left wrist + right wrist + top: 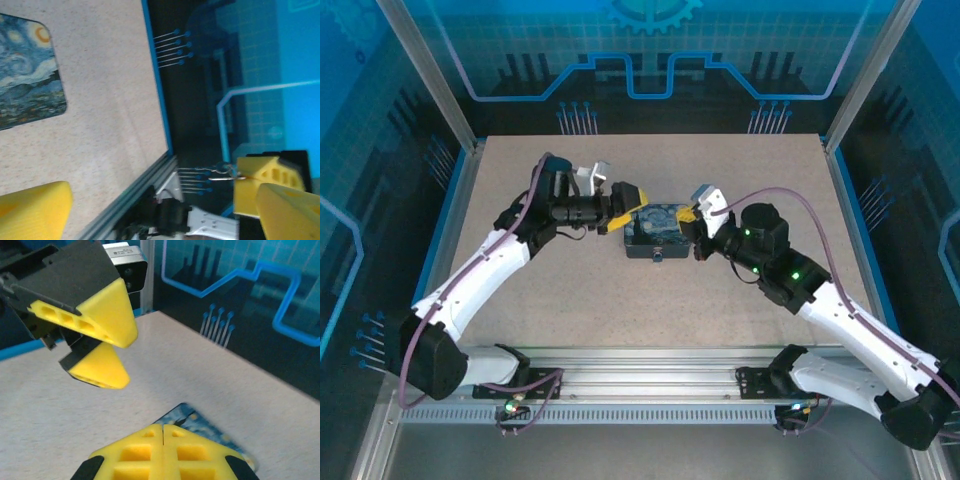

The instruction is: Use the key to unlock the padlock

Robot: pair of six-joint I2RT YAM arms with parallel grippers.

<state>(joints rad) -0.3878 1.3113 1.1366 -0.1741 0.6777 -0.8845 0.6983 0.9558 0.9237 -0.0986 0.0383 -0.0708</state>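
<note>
Both arms reach inward, tips nearly meeting; left tool (129,360) gapes wide, right tool (163,435) appears pinched tight.

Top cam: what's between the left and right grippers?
In the top view, the Starry Night-print block lies between the left gripper and the right gripper, close to both. Nothing else is between them.

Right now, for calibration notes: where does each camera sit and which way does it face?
Top external: above and behind, looking down on the table; left arm and right arm show.
Left wrist: on left arm, looking across the starry-print pad to the table edge; own yellow fingers.
Right wrist: on right arm, facing the open left end effector; own shut fingers.
Shared: all three see the pad.
</note>
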